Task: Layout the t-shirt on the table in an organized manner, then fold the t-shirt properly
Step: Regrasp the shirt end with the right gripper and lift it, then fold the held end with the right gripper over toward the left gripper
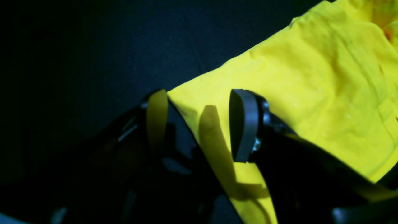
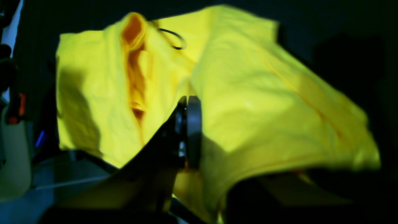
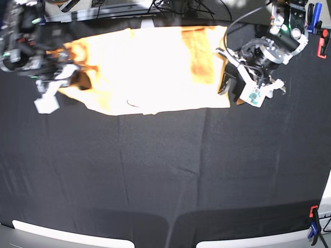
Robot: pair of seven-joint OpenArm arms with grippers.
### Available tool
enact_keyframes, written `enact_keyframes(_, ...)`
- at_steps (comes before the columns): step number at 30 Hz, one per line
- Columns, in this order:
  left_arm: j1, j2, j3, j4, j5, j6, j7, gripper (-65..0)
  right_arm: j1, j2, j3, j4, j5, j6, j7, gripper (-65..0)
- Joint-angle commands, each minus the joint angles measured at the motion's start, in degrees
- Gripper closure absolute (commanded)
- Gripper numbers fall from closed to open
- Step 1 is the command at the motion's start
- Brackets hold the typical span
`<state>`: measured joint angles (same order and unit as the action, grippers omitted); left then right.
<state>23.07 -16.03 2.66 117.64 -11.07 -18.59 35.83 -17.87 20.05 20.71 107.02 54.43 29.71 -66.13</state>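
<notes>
The t-shirt [image 3: 155, 67] lies spread across the far part of the black table [image 3: 165, 170], pale orange in the base view and bright yellow in both wrist views. My left gripper [image 1: 199, 124] is open at the shirt's right edge [image 1: 311, 77], one finger [image 1: 244, 124] over the fabric and the other over the table [image 1: 93, 46]. In the base view that gripper [image 3: 226, 81] sits at the shirt's right side. My right gripper [image 2: 189, 133] is shut on the t-shirt [image 2: 264, 102], whose bunched fabric drapes around it. It is at the shirt's left end [image 3: 72, 72]. A loop of black print [image 2: 174, 39] shows.
Red and blue clamps stand at the table's near right edge [image 3: 313, 227] and far right corner [image 3: 320, 36]. Cables [image 3: 181, 8] run behind the table's back edge. The wide front half of the black cloth lies below the shirt.
</notes>
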Motion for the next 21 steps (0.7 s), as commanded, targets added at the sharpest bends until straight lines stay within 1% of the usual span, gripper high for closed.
enact_keyframes(1,-0.2,-0.3,0.0,0.9,-0.3,0.0,-1.6,-29.5,0.6,-0.5,-1.1,3.4,0.7,-0.7,0.9,0.0)
enact_keyframes(5,-0.2,-0.3,0.0,0.9,-0.3,0.0,-1.6,-29.5,0.7,-5.4,-8.9,11.2,-6.6,-2.8,1.8,0.0)
enact_keyframes(9,-0.2,-0.3,0.0,0.9,-0.3,0.0,-1.6,-29.5,1.3,-9.9,-17.5,12.5,-12.9,-5.4,2.9,0.0)
enact_keyframes(13,-0.2,-0.3,-0.1,0.9,1.0,0.0,-1.6,-29.5,3.1,-14.7,-24.3,12.5,-15.3,-5.4,3.3,0.0)
enact_keyframes(18,-0.2,-0.4,-0.1,0.9,7.1,0.0,-1.3,-29.5,5.4,-21.6,-29.6,12.5,-19.5,-5.8,4.4,0.0)
enact_keyframes(21,0.0,-2.1,-0.5,0.9,7.0,0.0,-1.1,-29.5,5.8,-25.2,-31.5,12.4,-22.5,-5.7,4.8,0.0)
